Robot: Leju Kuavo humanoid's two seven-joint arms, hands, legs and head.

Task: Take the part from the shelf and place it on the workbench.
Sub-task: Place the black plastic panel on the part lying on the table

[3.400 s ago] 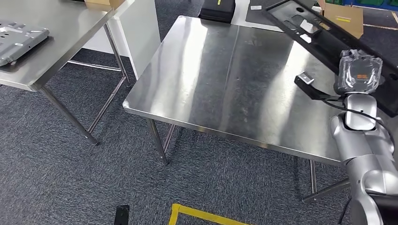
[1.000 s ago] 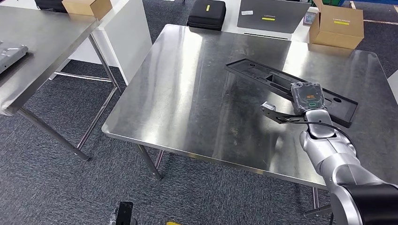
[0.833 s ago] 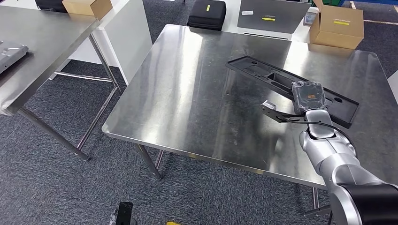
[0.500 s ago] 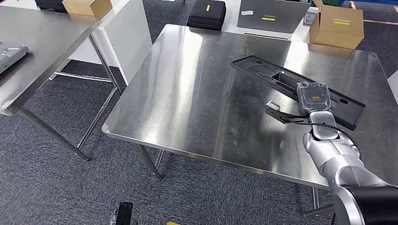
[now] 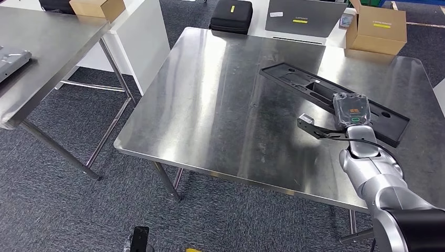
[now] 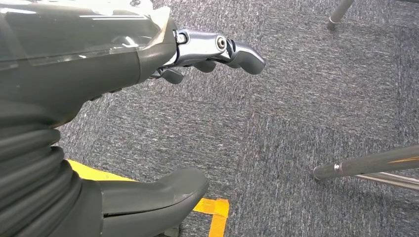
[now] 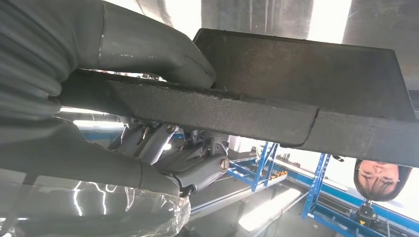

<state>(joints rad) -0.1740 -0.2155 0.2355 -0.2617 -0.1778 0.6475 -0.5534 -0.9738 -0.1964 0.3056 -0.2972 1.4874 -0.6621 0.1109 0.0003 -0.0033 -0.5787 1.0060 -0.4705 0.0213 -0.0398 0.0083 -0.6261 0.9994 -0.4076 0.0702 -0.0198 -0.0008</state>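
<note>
From the head view, the placing step looks to be in hand: the long flat black plastic part point(image 5: 336, 103) lies slantwise over the far right quarter of the bare steel workbench point(image 5: 220, 105), its near end toward the right edge under the right hand point(image 5: 352, 110), and I cannot tell whether it rests on the steel or hangs just above it. The next move probably calls for setting it flat, then letting go and drawing the arm off without dragging it. In the left wrist view the left hand point(image 6: 99, 74) hangs over grey carpet with nothing in it, fingers apart. In the right wrist view the right hand point(image 7: 123, 123) grasps the part point(image 7: 306, 84) by its edge, thick thumb on one face, darker fingers on the other.
</note>
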